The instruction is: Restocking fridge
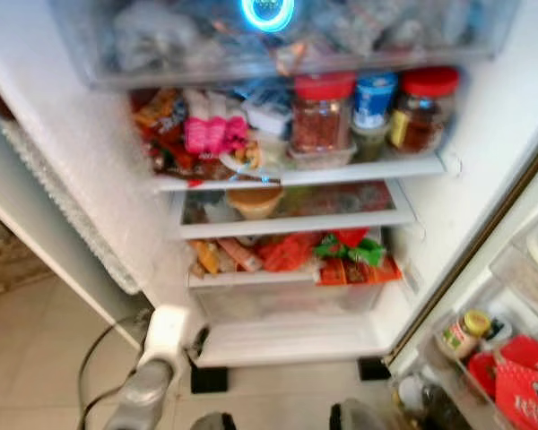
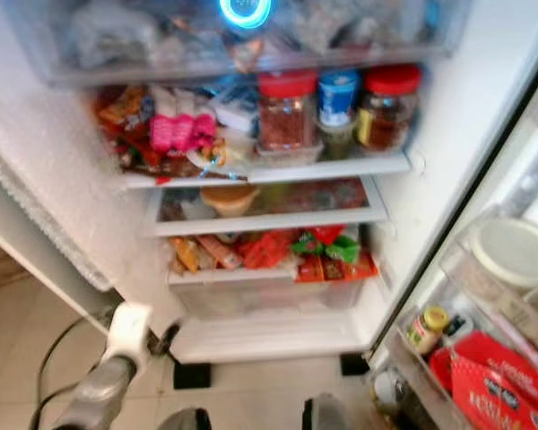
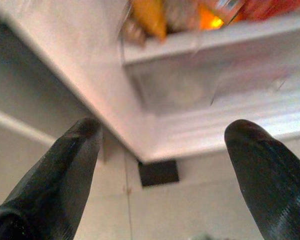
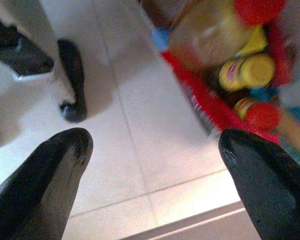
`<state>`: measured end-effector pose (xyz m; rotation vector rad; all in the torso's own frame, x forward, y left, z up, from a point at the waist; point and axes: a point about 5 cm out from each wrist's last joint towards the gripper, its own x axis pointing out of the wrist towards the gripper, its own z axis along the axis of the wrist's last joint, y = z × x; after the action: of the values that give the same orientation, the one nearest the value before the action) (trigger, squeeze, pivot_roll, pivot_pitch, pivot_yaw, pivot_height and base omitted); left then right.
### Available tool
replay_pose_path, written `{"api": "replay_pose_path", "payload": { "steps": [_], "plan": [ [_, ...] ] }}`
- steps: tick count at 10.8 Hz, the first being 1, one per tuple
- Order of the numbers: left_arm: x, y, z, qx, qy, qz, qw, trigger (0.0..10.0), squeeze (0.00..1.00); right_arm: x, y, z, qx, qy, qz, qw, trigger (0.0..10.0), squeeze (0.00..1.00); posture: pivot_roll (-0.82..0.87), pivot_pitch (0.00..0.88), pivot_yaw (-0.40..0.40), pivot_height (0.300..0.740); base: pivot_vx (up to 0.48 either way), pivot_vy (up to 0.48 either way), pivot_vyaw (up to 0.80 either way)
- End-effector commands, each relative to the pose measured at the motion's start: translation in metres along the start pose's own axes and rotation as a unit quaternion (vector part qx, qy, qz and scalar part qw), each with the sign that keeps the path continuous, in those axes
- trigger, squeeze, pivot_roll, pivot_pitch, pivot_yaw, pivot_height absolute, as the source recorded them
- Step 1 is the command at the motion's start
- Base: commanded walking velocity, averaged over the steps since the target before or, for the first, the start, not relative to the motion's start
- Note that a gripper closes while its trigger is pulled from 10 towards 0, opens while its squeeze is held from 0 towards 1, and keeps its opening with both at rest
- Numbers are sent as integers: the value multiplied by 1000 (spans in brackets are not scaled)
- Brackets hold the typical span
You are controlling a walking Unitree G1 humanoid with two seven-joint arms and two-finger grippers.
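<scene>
The floor [image 1: 36, 349] is pale glossy tile, with a dark cable [image 1: 94, 358] curling across it on the left. The left arm [image 1: 148, 385] reaches low toward the open fridge [image 1: 90, 161]; the left hand [image 3: 160, 175] is spread wide and holds nothing, hovering over the tile just before the fridge's bottom edge and clear crisper drawer [image 3: 180, 90].

Above and ahead of it, white shelves hold crinkled snack packets [image 1: 175, 134], a pink pack [image 1: 213, 134], two red-lidded glass jars [image 1: 321, 112], a blue-lidded tub [image 1: 374, 97] and a tan bowl [image 1: 254, 199].

To the right, the door bin [image 2: 448, 358] carries a yellow-capped jar [image 2: 426, 329] and a red carton [image 2: 498, 381].

The right hand [image 4: 155, 185], also wide open and empty, hangs over tile near a clear door bin of yellow and red-capped bottles [image 4: 240, 72], blurred.
</scene>
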<state>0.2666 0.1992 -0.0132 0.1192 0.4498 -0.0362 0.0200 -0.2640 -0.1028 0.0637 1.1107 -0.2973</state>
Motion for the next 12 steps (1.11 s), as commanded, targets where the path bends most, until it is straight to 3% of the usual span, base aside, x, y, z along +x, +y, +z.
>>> {"api": "replay_pose_path", "payload": {
  "steps": [1,4,7,12],
  "plan": [
    [-5,7,-14,-8,34,10,999,10000,0,2,3,4,11,-5,1,1000,10000,0,-172,65,95,655,0,330,0],
    [-12,17,-37,-12,111,29,993,10000,0,6,7,12,15,-11,3,1000,10000,0,-164,34,105,655,0,316,0],
    [-19,18,-53,-21,157,43,986,10000,0,8,9,18,14,-14,0,1000,10000,0,-144,8,104,655,0,0,0],
    [-28,15,-69,-36,192,55,979,10000,0,11,8,24,6,-15,5,1000,10000,0,-106,0,74,655,0,342,0]
  ]
}}
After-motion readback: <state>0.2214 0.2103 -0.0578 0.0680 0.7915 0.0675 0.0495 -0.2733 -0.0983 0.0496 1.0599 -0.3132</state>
